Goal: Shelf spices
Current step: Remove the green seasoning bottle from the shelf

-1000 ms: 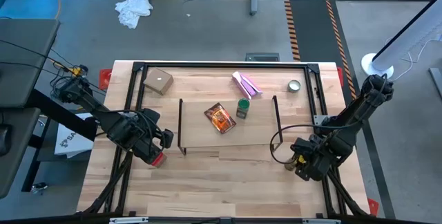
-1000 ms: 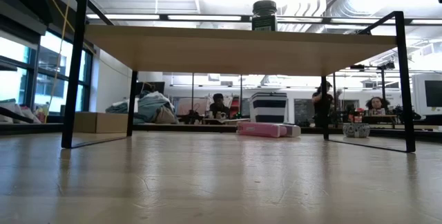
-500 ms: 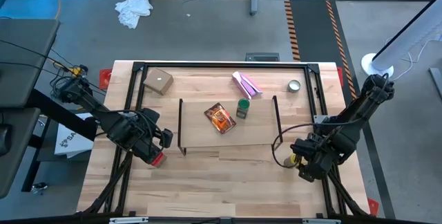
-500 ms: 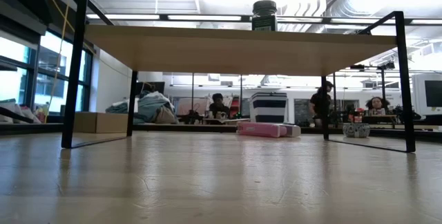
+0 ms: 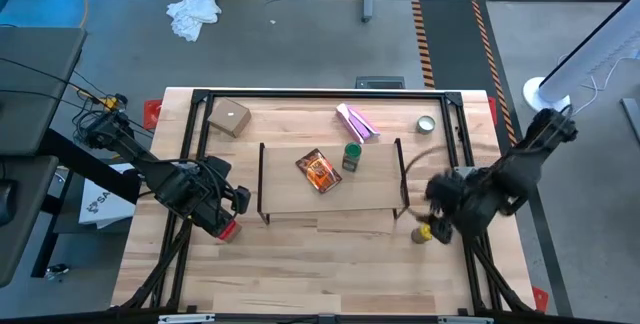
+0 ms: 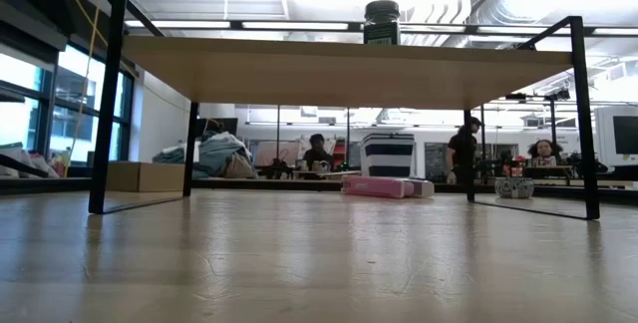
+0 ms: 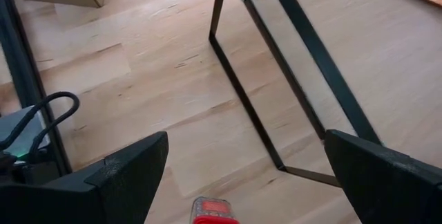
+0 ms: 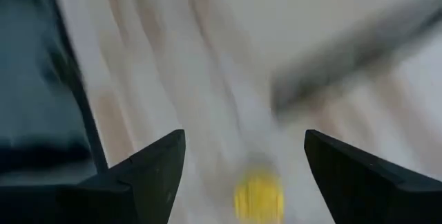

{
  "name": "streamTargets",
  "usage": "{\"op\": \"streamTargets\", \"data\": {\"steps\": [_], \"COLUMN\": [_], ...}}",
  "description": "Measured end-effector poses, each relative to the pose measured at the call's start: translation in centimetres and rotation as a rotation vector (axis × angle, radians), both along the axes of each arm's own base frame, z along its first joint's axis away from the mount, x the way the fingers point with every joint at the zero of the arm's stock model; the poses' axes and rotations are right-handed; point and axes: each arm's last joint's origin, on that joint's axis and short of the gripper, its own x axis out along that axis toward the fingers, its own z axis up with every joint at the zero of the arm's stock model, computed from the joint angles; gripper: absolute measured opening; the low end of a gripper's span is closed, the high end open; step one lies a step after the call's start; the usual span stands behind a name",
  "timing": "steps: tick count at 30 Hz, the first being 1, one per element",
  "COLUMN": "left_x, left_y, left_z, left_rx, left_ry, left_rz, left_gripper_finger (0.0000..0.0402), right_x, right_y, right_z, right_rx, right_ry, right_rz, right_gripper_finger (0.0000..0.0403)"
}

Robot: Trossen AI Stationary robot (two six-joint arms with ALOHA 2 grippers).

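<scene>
The shelf (image 5: 330, 192) stands mid-table. On its plank lie the flat orange-brown packet (image 5: 319, 171) and the green-lidded jar (image 5: 352, 156), whose top also shows in the low view (image 6: 382, 22). My left gripper (image 7: 246, 141) hovers open near the shelf's left leg. The red container (image 7: 210, 211) stands on the table between its fingers, apart from both. My right gripper (image 8: 245, 137) hangs open and blurred by the shelf's right leg (image 5: 402, 179). The yellow jar (image 8: 259, 195) sits on the table (image 5: 424, 232) below it, untouched.
A tan cardboard box (image 5: 230, 117), a pink-purple packet (image 5: 357, 122) and a small silver tin (image 5: 427, 124) lie along the far side. A black frame (image 5: 320, 95) rims the table. Bare wood stretches in front of the shelf (image 5: 320, 264).
My right gripper has risen quickly and drawn a little toward the far edge, tipping as it went. It has uncovered the yellow jar, which stays on the table where it was. My left gripper has kept still.
</scene>
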Motion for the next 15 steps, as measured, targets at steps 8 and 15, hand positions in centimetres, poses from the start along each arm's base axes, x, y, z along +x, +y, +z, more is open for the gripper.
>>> {"op": "streamTargets", "data": {"steps": [8,15], "left_x": [1.1,1.9], "left_y": [0.3,0.3], "left_z": [0.2,0.3], "left_rx": [0.018,0.011], "left_ry": [-0.103,-0.117], "left_rz": [0.016,-0.035], "left_gripper_finger": [0.0385,0.0385], "right_x": [5.0,9.7], "right_y": [-4.5,-7.1], "right_z": [6.2,5.5], "right_rx": [-0.243,-0.188], "right_ry": [-0.389,-0.426], "right_rz": [-0.088,-0.064], "right_gripper_finger": [0.0293,0.0293]}}
